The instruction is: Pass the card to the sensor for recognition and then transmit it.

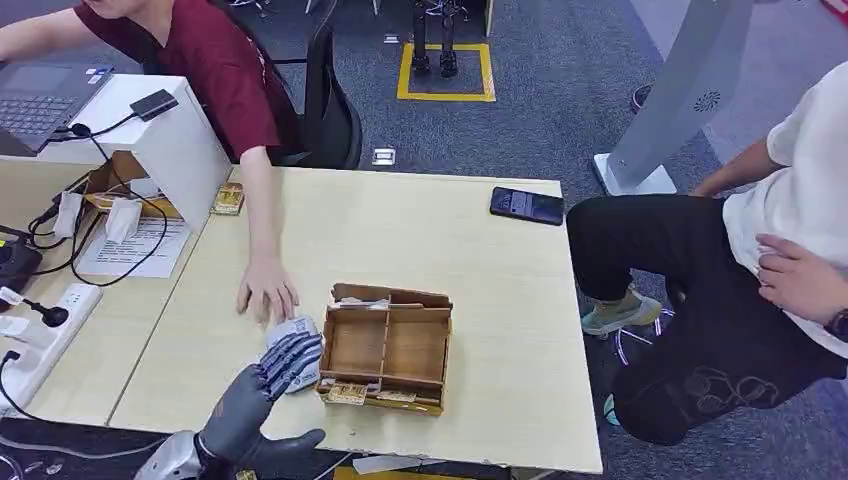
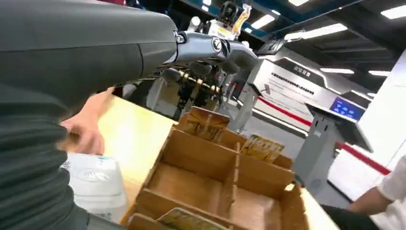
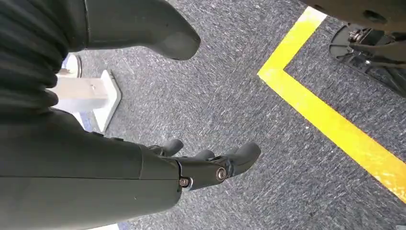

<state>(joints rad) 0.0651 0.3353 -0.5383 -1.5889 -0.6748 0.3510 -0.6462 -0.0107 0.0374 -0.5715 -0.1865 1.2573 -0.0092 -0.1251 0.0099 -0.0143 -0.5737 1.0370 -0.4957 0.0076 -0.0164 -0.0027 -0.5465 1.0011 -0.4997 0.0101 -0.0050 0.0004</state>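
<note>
While the left robot hand [image 1: 268, 385] hovers over the card [image 1: 296, 350] at the box's [image 1: 388, 348] 9 o'clock side, the right robot hand [image 3: 191, 165] hangs released above carpet.

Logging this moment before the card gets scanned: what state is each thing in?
left robot hand: over the card, open
card: flat on table, beside the box
wooden box: open, cards in edge slots
phone: flat, screen lit
right robot hand: empty, fingers apart
</note>
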